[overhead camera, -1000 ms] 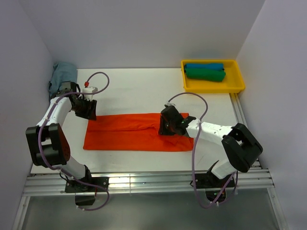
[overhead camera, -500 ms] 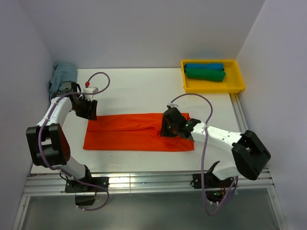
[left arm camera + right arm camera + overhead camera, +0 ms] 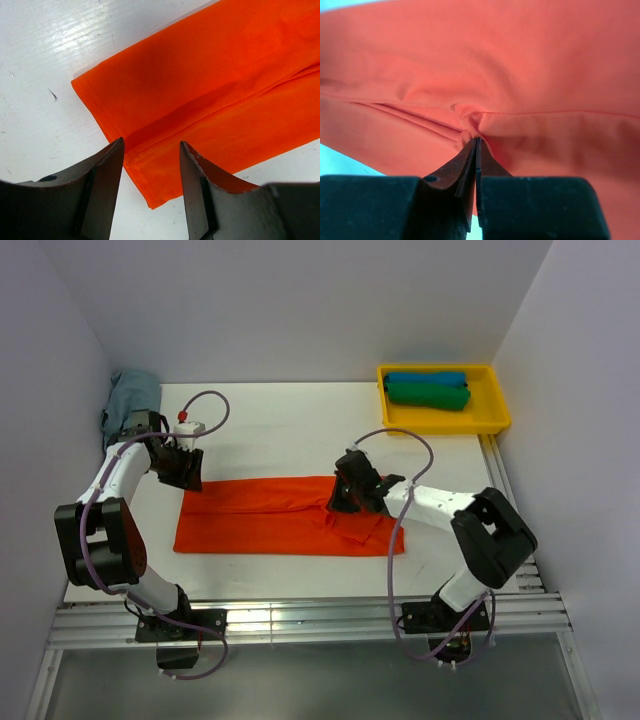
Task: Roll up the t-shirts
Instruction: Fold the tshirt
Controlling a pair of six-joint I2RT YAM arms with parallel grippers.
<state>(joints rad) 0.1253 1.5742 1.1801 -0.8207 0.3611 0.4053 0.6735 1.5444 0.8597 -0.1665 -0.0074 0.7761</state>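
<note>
A bright orange-red t-shirt (image 3: 270,515) lies folded into a long strip across the table. My left gripper (image 3: 188,478) is open over the strip's far left corner (image 3: 150,165), jaws straddling the folded edge. My right gripper (image 3: 345,502) is shut on a pinch of the orange-red t-shirt (image 3: 520,75) near the strip's right part, and the cloth puckers at the tips. Rolled blue (image 3: 427,378) and green (image 3: 428,395) t-shirts lie in the yellow tray (image 3: 493,422). A dusty grey-blue t-shirt (image 3: 130,395) is heaped at the far left corner.
The yellow tray stands at the back right of the white table (image 3: 280,430). Walls close in the left, back and right sides. A metal rail (image 3: 300,620) runs along the near edge.
My right gripper has shifted slightly left and away along the strip, but the right end of the orange-red shirt has stayed in place. The left arm has not moved.
</note>
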